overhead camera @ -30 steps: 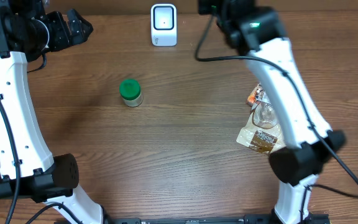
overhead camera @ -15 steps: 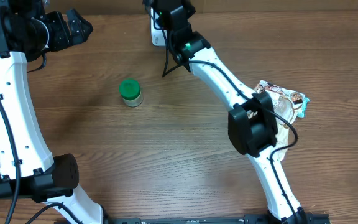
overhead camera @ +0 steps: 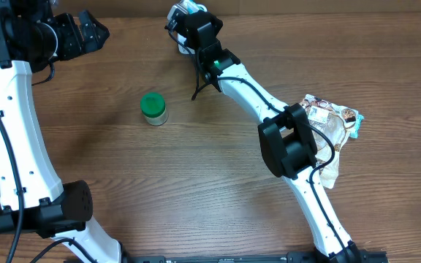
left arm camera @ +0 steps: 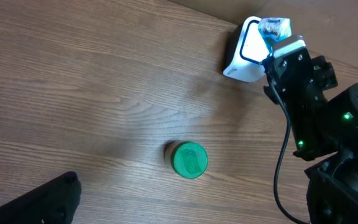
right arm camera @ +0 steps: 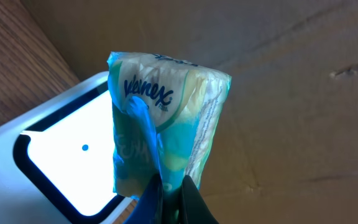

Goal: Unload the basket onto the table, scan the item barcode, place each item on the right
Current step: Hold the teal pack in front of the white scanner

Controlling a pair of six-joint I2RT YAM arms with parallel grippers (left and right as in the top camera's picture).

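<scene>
The brown wooden table (overhead camera: 218,190) is topped at its far edge by a white box-shaped scanner (left arm camera: 244,50). A crumpled foil snack pouch (overhead camera: 331,120) and a green-lidded jar (overhead camera: 153,108) are laid apart, seemingly awaiting their turn. The left gripper (overhead camera: 97,33) is held wide and empty, aside. The small pale-green plastic tissue pack (right arm camera: 166,118) is pinched by the narrowed right gripper (right arm camera: 171,196) and presented just before the lit window, presumably so its barcode is read.
</scene>
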